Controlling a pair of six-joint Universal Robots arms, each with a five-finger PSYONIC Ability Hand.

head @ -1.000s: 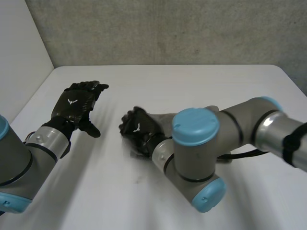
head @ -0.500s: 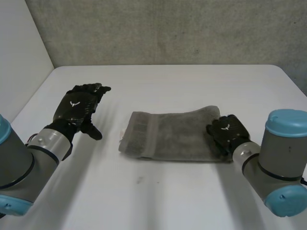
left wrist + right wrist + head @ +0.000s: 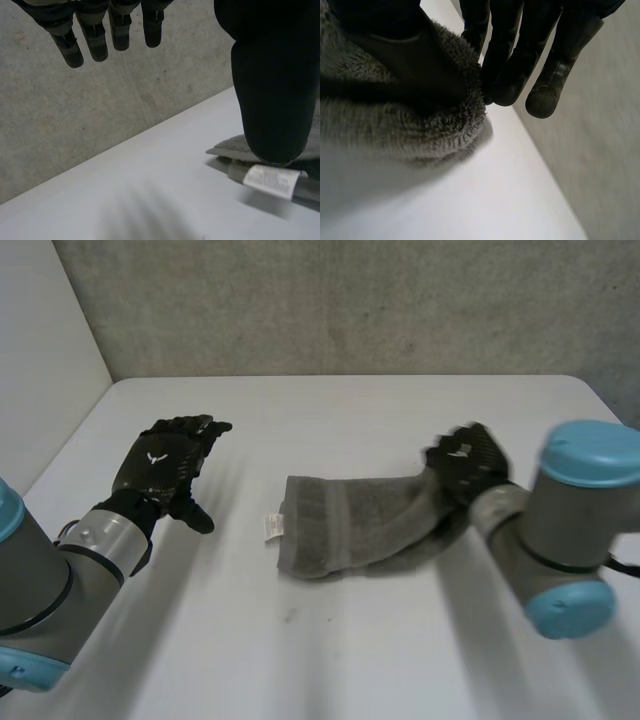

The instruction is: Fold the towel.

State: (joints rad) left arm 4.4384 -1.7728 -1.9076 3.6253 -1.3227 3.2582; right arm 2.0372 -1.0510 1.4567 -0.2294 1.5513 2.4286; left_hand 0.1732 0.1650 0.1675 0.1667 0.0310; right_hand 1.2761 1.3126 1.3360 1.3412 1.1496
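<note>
While in right hand (image 3: 465, 465), towel (image 3: 350, 527) on table (image 3: 340, 660).

right hand (image 3: 466, 462) holds one end of grey towel (image 3: 350, 525) raised off white table (image 3: 330, 660); left hand (image 3: 160, 462) straight-fingered, well apart.

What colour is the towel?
Grey towel, with a small white label; it shows best in the head view.

Grey towel (image 3: 352, 530), white label (image 3: 272, 527), white table (image 3: 340, 660), mottled grey wall (image 3: 350, 300)
</note>
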